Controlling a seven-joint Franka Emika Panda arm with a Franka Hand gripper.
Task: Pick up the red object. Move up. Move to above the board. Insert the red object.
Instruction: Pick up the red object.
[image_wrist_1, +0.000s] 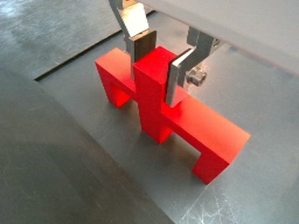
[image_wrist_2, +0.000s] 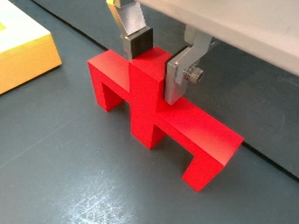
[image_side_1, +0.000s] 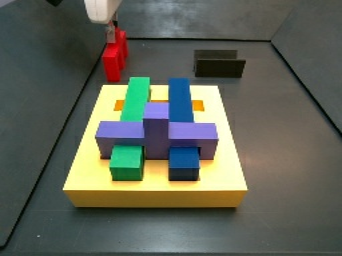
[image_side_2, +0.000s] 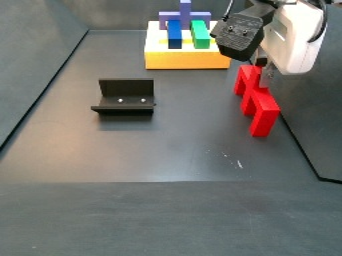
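The red object (image_wrist_1: 201, 131) rests on the dark floor, a bar with a raised centre stub and stepped ends; it also shows in the wrist view (image_wrist_2: 198, 140) and in both side views (image_side_1: 116, 55) (image_side_2: 257, 100). My gripper (image_wrist_1: 159, 70) straddles the centre stub, one silver finger on each side and both against it, shut on the stub (image_wrist_2: 159, 66). In a side view the gripper (image_side_2: 254, 66) stands right above the piece. The board (image_side_1: 147, 185) (image_side_2: 187, 62), a yellow slab bearing green, blue and purple blocks, lies beside the red object.
The fixture (image_side_1: 221, 65), a dark L-shaped bracket, stands on the floor beyond the board; it also shows in a side view (image_side_2: 124, 97). A yellow corner of the board (image_wrist_2: 24, 57) shows in a wrist view. Grey walls bound the floor.
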